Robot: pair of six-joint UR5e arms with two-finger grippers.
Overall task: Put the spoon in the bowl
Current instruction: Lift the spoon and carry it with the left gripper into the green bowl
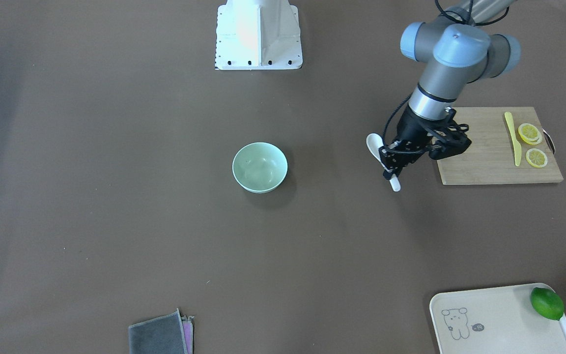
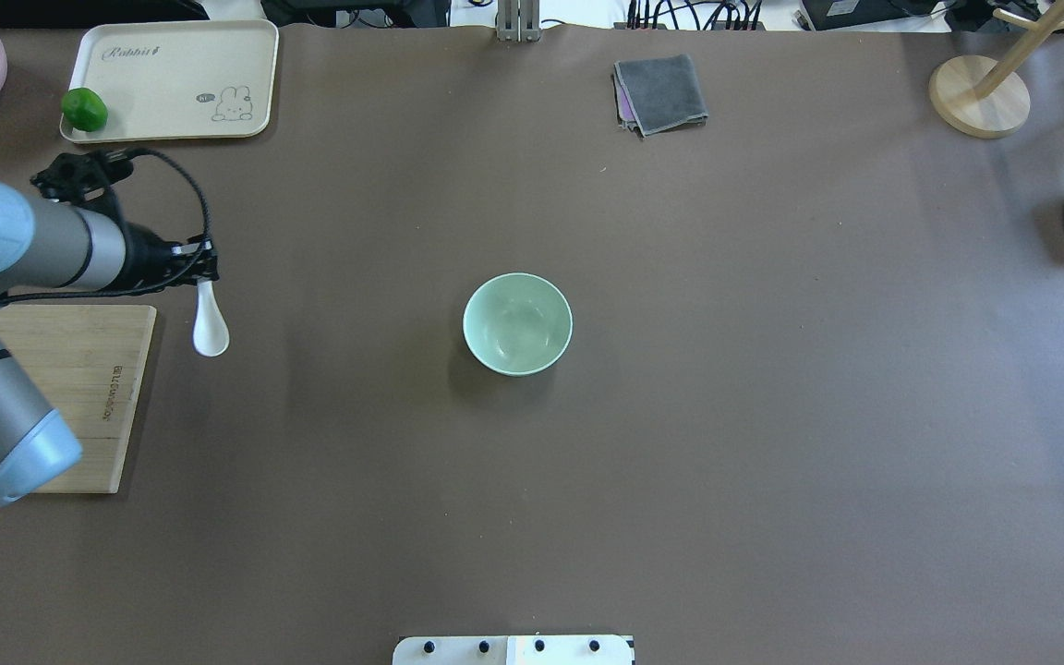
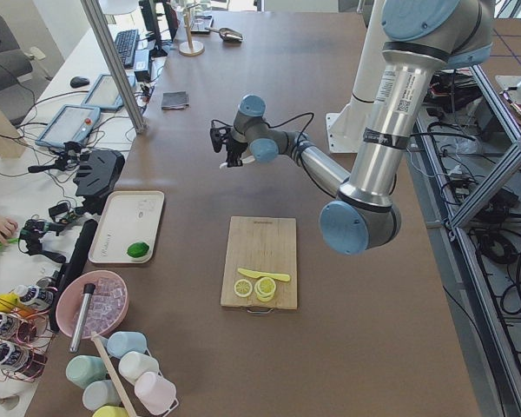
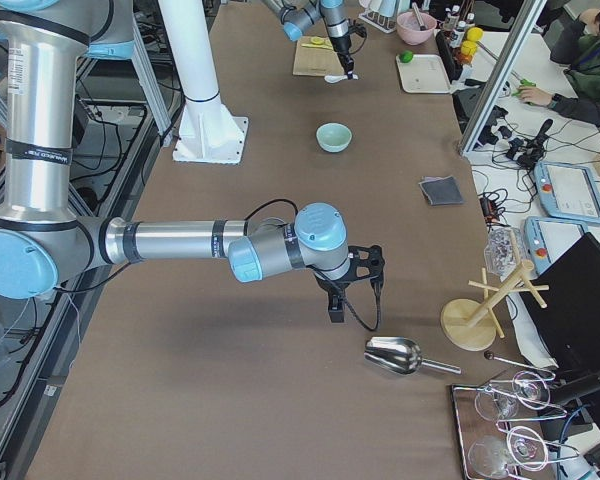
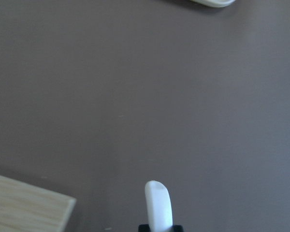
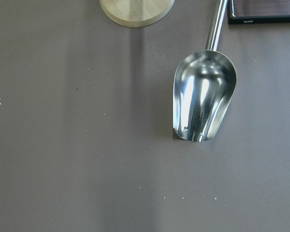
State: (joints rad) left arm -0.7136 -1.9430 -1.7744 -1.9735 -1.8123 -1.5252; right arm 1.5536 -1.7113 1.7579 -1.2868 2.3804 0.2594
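the left pincer (image 1: pixel 392 166) is closed tight on the handle of the spoon (image 1: pixel 374 144), with nothing else in its grip. the white scoop juts out on one side of it and the handle tip on the other. the spoon looks to hang clear of the bench (image 1: pixel 116 246), though the gap is hard to judge. the bowl (image 1: pixel 260 167) stands empty and well apart from this pincer, on the side away from the cutting board (image 1: pixel 489 162), which lies just beside it.

the likely trouble is the grip. the handle is glossy, short and curved, and only two narrow fingers pinch it, so a quick swing toward the bowl could let the spoon pivot or slide out. the bowl is small and probably light. letting go off-centre or from too high could knock the spoon over the rim or shove the bowl aside.

whether the right pincer (image 4: pixel 336 310) is open or closed i cannot tell. its own camera shows only a steel scoop (image 6: pixel 203 99) below it.

the tray (image 2: pixel 172 37) beyond the left pincer reads "rabbit" in script. the board's burnt-in mark is too small to read.
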